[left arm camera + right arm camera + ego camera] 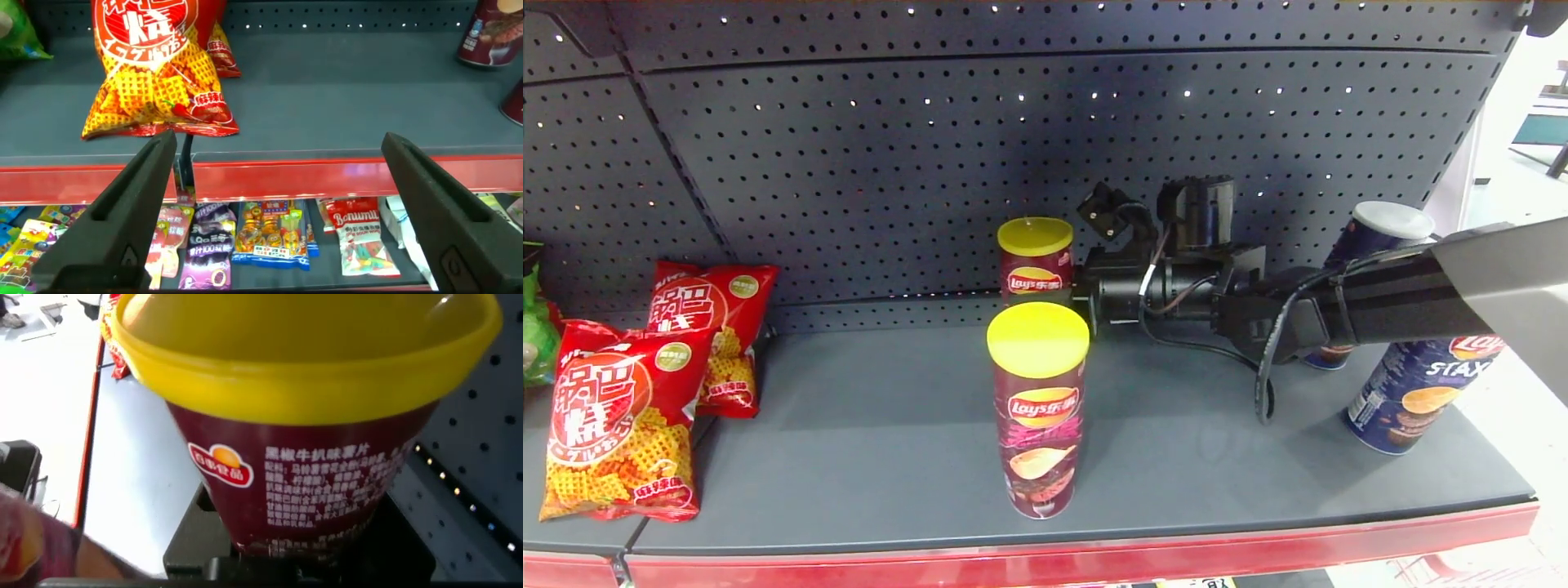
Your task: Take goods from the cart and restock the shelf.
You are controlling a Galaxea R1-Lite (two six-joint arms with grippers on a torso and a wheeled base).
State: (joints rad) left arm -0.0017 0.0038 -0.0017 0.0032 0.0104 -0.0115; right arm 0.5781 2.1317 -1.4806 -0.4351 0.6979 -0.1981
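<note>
Rear maroon cardboard chip can with yellow plastic lid (1036, 261) is upright on the dark grey metal shelf (866, 425), close to the back edge by the pegboard wall (890, 163). Right gripper (1081, 287) is clenched on its side, arm reaching in from the shelf's right edge. Front maroon chip can (1037, 408), same yellow lid, stands upright just ahead of it near the front edge, not touching. Rear blue chip can (1380, 233) and front blue chip can (1413, 392) sit by the right edge. Two red snack bags (621, 425) are at the left edge. Left gripper (282, 220) is spread wide, holding nothing, in front of the shelf's red front rail (286, 175).
</note>
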